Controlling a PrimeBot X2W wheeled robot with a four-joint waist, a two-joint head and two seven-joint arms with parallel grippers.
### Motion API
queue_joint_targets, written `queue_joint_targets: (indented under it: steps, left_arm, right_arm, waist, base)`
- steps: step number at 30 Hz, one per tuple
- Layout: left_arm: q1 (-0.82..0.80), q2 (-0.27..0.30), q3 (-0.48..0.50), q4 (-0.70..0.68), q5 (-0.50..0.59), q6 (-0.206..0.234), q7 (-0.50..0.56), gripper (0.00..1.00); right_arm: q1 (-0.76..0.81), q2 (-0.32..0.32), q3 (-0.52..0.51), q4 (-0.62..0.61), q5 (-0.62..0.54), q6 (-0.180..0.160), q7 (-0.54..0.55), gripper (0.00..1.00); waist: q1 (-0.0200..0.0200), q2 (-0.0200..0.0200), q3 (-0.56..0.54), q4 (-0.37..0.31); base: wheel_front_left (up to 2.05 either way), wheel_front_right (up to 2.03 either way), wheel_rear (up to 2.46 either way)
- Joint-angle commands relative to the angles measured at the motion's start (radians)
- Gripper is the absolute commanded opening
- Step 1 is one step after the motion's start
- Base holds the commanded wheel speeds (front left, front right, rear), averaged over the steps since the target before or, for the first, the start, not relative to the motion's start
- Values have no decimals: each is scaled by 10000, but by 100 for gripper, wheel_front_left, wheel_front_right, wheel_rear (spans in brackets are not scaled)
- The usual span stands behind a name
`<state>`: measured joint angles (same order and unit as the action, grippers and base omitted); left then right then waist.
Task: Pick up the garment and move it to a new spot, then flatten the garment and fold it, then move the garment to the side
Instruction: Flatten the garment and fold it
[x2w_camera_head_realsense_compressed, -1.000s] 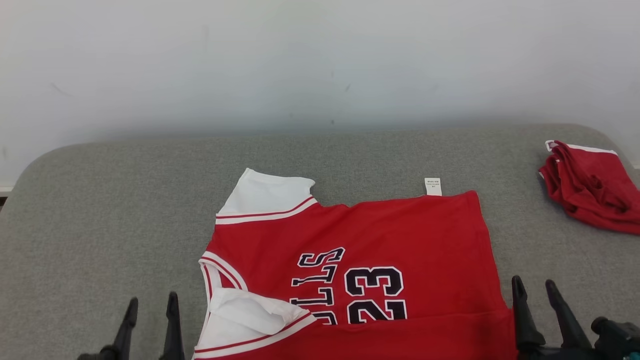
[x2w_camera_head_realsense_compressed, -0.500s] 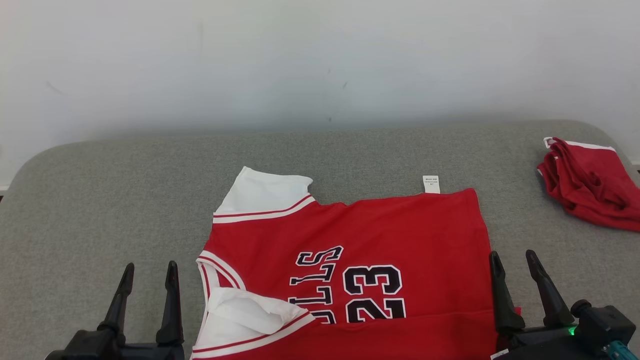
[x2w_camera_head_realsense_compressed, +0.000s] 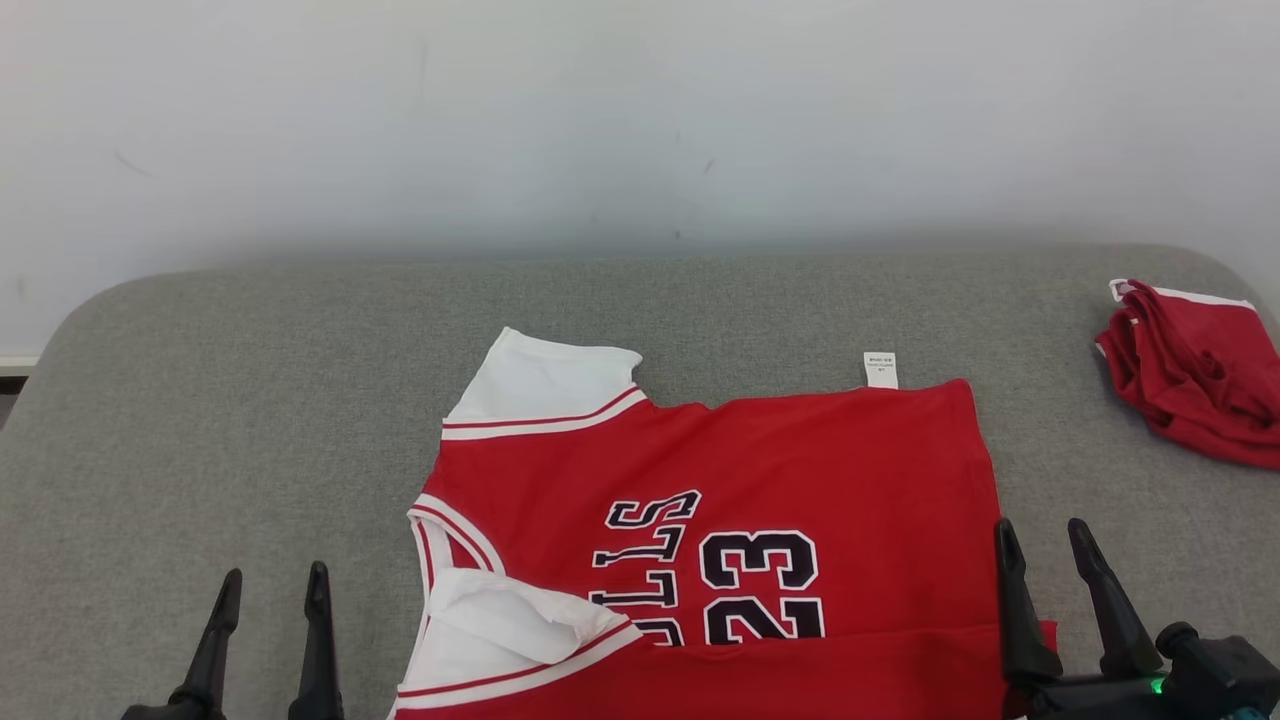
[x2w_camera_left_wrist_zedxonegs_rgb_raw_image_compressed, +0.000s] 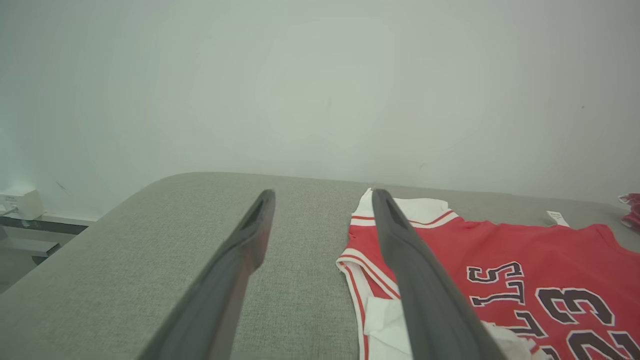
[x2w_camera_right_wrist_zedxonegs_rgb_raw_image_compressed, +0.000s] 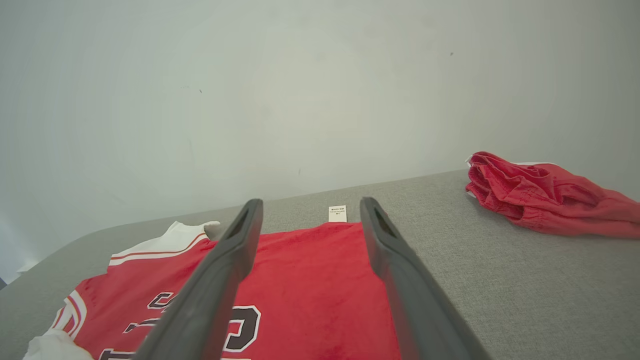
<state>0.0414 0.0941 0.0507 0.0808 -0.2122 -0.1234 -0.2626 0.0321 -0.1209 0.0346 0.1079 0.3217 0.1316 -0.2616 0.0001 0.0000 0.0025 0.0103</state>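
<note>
Garment (x2w_camera_head_realsense_compressed: 800, 470): red basketball jersey with white sleeves, spread front-up on a grey padded surface (x2w_camera_head_realsense_compressed: 250, 400), from the middle to the near edge; collar toward the robot's left, hem toward its right.
Lettering (x2w_camera_head_realsense_compressed: 650, 560): dark, white-edged letters and the number 23 run sideways across the chest, partly hidden by a fold of the red cloth.
Far sleeve (x2w_camera_head_realsense_compressed: 545, 380): lies flat, pointing toward the wall.
Near sleeve (x2w_camera_head_realsense_compressed: 490, 625): rumpled and turned back over the chest, beside the collar trim.
Crease: a fold line crosses the red cloth just below the number.
Label (x2w_camera_head_realsense_compressed: 881, 369): small white tag, sticking out from the garment's far edge near the hem corner and resting on the grey fabric.
Left gripper (x2w_camera_head_realsense_compressed: 275, 575): low at the head view's lower left, over bare grey fabric just beside the collar; fingers spread, nothing between them.
Right gripper (x2w_camera_head_realsense_compressed: 1040, 528): at the lower right, over the hem edge; jaws apart and empty. Its inner finger overlaps the red cloth in the head view, but contact cannot be told.
Second cloth (x2w_camera_head_realsense_compressed: 1195, 370): crumpled red heap with white trim at the surface's far right, well apart from the jersey.
Backdrop: plain white wall (x2w_camera_head_realsense_compressed: 600, 120) directly behind the surface.
</note>
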Motion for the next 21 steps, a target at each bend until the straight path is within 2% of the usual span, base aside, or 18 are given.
queue_joint_targets:
  steps: [1, 9, 12, 16, 21]
  left_arm:
    - [139, -46, 57, -73, 121, -31, -28, 100]
    - [266, -138, 97, -91, 190, -70, -28, 100]
    - [-84, -14, -29, 57, 255, -82, -28, 100]
    - [-960, 523, -324, 430, 154, -63, -28, 100]
    - [-2739, 1558, -1301, 927, -492, -67, 354, 100]
  right_arm:
    - [162, 51, -43, -68, -93, -24, -40, 100]
    - [209, 43, -110, -60, -108, -24, -40, 100]
    - [-33, -85, -273, 54, -8, -24, -41, 100]
    - [-694, -441, -299, 642, 119, -24, 117, 100]
    - [-2242, -982, -178, 1658, 520, -24, 1118, 100]
  waist:
    - [-1, 0, -5, 4]
    - [-1, 0, 72, -37]
    - [-1, 0, 252, -37]
    - [-1, 0, 555, -135]
    - [-1, 0, 1271, -376]
  base:
    - [0, 0, 0]
    - [0, 0, 0]
    - [0, 0, 0]
    - [0, 0, 0]
    - [0, 0, 0]
